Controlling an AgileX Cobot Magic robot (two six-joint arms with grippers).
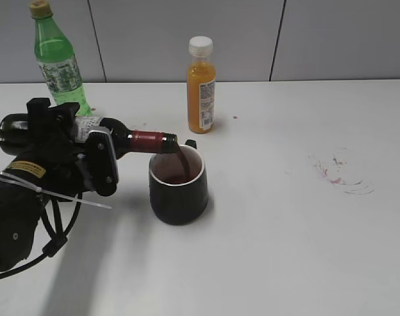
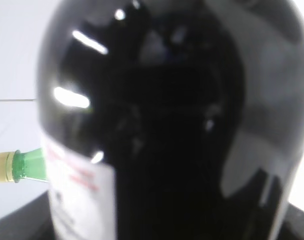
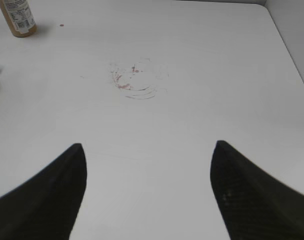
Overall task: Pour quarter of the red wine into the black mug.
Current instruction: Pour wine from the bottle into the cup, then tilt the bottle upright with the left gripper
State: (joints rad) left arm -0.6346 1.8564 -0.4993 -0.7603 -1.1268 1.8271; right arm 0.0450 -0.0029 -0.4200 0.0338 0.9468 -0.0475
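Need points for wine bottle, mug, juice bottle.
wine bottle (image 1: 147, 141), exterior view, on the red neck foil.
mug (image 1: 180, 201), exterior view, on the black outer wall.
juice bottle (image 1: 200, 79), exterior view, on the orange body above the label.

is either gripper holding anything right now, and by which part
The left gripper holds the red wine bottle around its body, near the label. The right gripper is open and empty.

The tilted wine bottle (image 1: 88, 135) in the left gripper (image 1: 88, 158) blocks passage over the black mug (image 1: 179, 184), with the orange juice bottle (image 1: 201, 85) close behind, while the stained table (image 1: 299, 250) to the right lies open.
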